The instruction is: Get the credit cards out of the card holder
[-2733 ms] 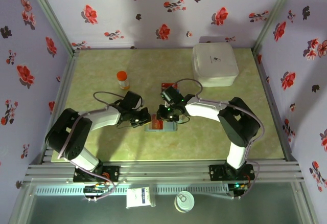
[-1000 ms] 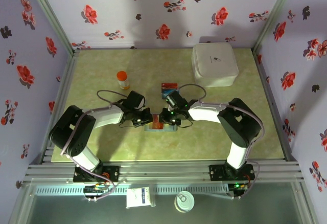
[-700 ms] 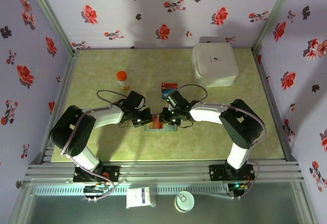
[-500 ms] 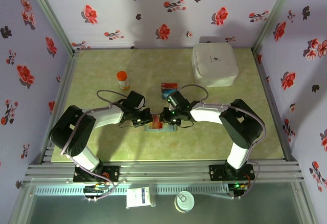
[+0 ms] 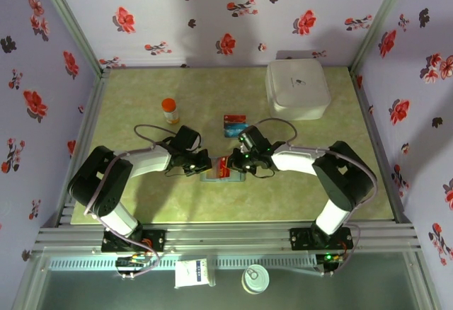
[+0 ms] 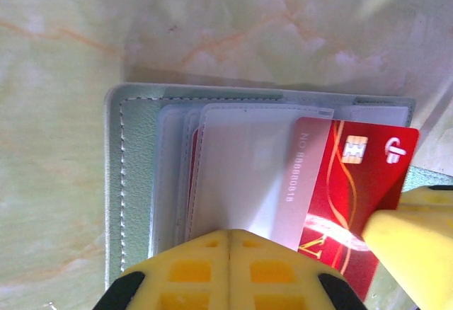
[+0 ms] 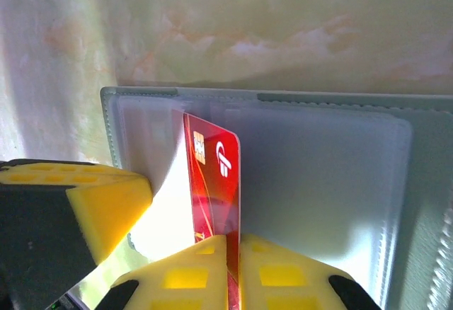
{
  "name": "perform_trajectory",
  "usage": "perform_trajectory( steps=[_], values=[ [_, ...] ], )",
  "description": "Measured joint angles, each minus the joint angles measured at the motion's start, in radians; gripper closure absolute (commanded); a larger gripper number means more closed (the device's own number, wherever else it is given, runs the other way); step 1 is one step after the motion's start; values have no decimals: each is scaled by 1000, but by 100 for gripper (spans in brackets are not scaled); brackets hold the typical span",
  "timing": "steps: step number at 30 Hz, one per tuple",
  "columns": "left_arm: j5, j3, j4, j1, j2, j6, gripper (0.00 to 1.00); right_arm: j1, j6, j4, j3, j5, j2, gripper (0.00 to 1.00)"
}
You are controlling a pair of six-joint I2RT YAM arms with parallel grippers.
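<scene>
The right pincer [image 7: 232, 248], clamped on the red card [image 7: 212, 182], lies along its long axis, opposite the closed left pincer [image 6: 230, 243] pinning the card holder [image 7: 419, 204].

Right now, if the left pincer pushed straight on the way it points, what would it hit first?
The card holder: the shut left pincer points down at its clear sleeves, beside the red card gripped by the right pincer. It may be touching them; depth is unclear.

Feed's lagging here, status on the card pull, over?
Left claw shut, tips on card holder. Right claw shut on red card, card partly out of its sleeve. Claws crowd each other at the holder.
</scene>
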Motion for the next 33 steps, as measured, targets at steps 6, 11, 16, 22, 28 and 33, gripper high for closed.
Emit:
perform_trajectory(
  steps=[6, 11, 16, 22, 28, 33],
  values=[
    [-2, 1, -2, 0, 0, 0, 100, -6, -23, -58, -3, 12, -53, 93],
    [-3, 1, -4, 0, -3, 0, 100, -6, -43, -106, -2, 28, -94, 95],
    [-15, 12, -26, 0, -6, 1, 95, -11, -82, -175, 32, 40, -99, 96],
    [-28, 20, -40, 0, -30, 12, 89, -25, -164, -278, 111, 64, -106, 98],
    [-28, 21, -41, 0, -60, 12, 89, -64, -301, -386, 177, 85, -116, 99],
    [-29, 21, -41, 1, -74, 13, 89, -70, -484, -502, 253, 125, -116, 100]
  ],
)
